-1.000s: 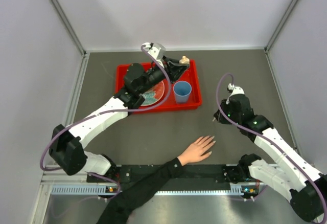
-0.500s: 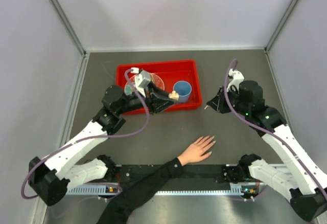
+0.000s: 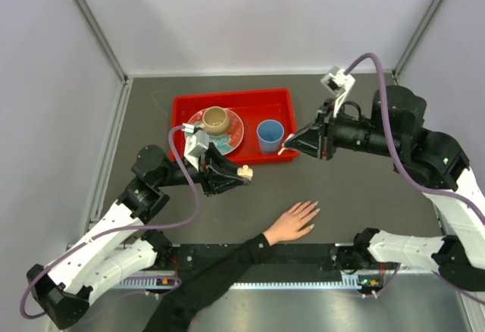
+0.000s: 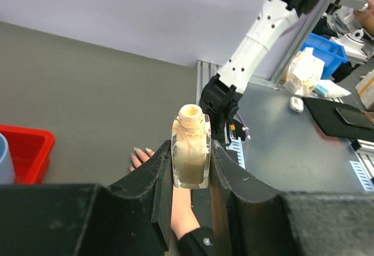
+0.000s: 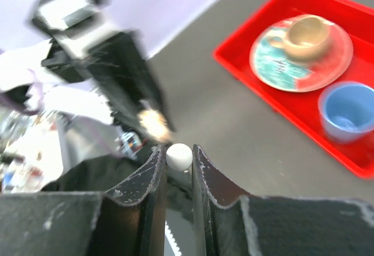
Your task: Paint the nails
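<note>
two claws, each closed on its own piece; the left claw [image 3: 235, 173] is clamped on a small clear bottle [image 4: 190, 156] of pale cream polish, its fingers pressed flat against both sides of the glass with no gap showing; the bottle stands upright between them, its neck uncapped; this claw hangs above the tabletop [image 3: 356, 195] just off the near edge of the red tray [image 3: 261, 108]; the right claw [image 3: 286, 148] is narrowed almost shut on a small white rounded cap [image 5: 179, 156], pinched between the two fingertips; it sits over the tray's near right corner, just beside the blue cup [image 3: 270, 135] that stands in the tray's right part; whether a brush hangs under the cap cannot be told; the two claws point toward each other and stay apart, not touching; in the tray's left part a plate [image 3: 231, 136] carries a tan cup [image 3: 215, 120]; well to the near side of the tray a human hand [image 3: 290, 224] with a black sleeve [image 3: 220, 267] lies palm down on the tabletop, fingers spread; the nails [image 3: 314, 206] are at the fingertips, on the side of the hand facing the tray's right end; they are too small here to judge their colour; neither claw touches the hand.
</note>
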Tool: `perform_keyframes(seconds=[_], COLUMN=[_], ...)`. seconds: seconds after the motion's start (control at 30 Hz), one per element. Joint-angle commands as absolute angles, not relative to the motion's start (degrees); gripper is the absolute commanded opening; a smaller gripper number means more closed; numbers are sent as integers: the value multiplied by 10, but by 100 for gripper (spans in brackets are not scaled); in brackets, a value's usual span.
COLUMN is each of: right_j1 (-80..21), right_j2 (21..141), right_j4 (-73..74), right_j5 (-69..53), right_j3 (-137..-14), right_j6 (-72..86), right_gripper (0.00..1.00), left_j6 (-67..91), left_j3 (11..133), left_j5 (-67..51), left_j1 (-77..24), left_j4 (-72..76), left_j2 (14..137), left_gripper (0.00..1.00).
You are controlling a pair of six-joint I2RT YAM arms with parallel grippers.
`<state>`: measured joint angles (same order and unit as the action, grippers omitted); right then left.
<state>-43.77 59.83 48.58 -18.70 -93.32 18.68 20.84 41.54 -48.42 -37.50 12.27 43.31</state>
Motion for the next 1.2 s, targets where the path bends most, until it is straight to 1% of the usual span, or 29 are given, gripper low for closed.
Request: perform_keyframes(seconds=[0.0, 0.2, 0.43, 0.63, 1.17], right_j1=[-528, -608, -627, -643, -650], right_j2=[649, 689, 712, 722, 742], right_j4=[541, 537, 520, 499, 478], right_j5=[-106, -54, -45, -29, -43], right_j3=[-1004, -1009, -1009, -990, -979], right_j6=[184, 178, 184, 188, 196], right_gripper=[0, 0, 0, 0, 0], left_j6=[182, 102, 37, 33, 27], left_j3=[415, 441, 425, 416, 410], left_j5=[-519, -555, -543, -541, -529], left_j1=[-376, -376, -376, -376, -376], left_j4=[94, 21, 18, 31, 30], left_j2=[437, 459, 435, 435, 428], left_gripper=[0, 0, 0, 0, 0])
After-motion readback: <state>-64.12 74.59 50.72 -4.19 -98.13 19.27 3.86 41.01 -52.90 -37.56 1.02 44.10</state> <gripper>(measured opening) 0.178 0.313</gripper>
